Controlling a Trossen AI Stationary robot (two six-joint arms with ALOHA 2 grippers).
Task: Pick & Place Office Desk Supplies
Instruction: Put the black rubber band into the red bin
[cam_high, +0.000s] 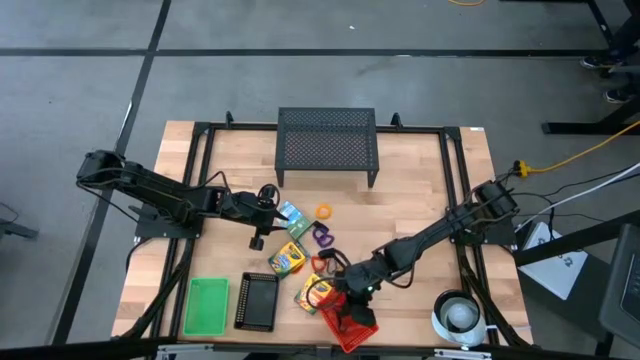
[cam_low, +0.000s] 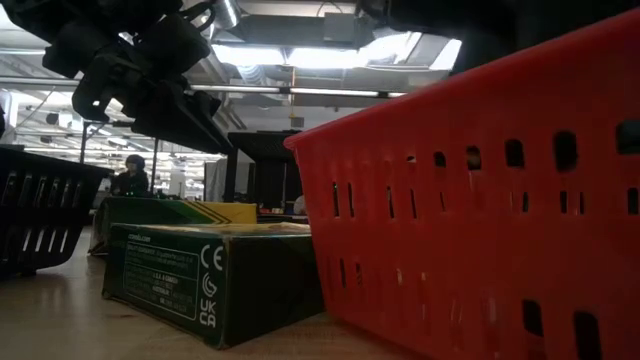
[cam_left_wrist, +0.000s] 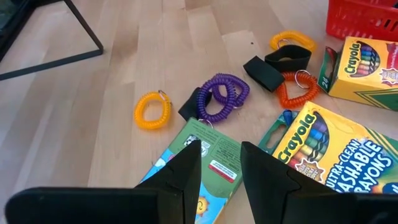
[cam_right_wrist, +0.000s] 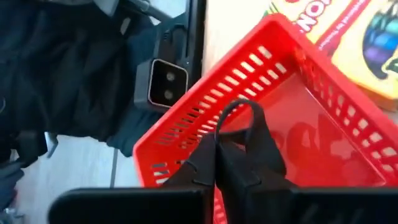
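The right gripper (cam_right_wrist: 217, 158) was held over the red basket (cam_high: 352, 322) at the near edge of the table (cam_high: 420, 180), its fingers closed together on a small black clip (cam_right_wrist: 249, 127), which hung above the basket's open interior. The left gripper (cam_left_wrist: 219, 168) was positioned above the cluster of supplies at the table's middle, its fingers (cam_left_wrist: 186, 168) parted by a narrow gap and nothing held between them; beneath it lay a green-backed crayon box (cam_left_wrist: 208, 165).

Beside that box, a Crayola washable crayon box (cam_left_wrist: 336, 155) was seen, and a further yellow crayon box (cam_left_wrist: 360, 68) lay just beside the red basket. Among the boxes were scattered a yellow coil ring (cam_left_wrist: 152, 111), a purple coil ring (cam_left_wrist: 221, 96), an orange coil ring (cam_left_wrist: 297, 87), another yellow ring (cam_left_wrist: 291, 42) and two more black clips (cam_left_wrist: 277, 65).

A green tray (cam_high: 207, 305) and a black tray (cam_high: 256, 302) were set side by side at the near left, a black mesh stand (cam_high: 327, 145) at the far edge, and a white roll (cam_high: 460, 314) at the near right corner.
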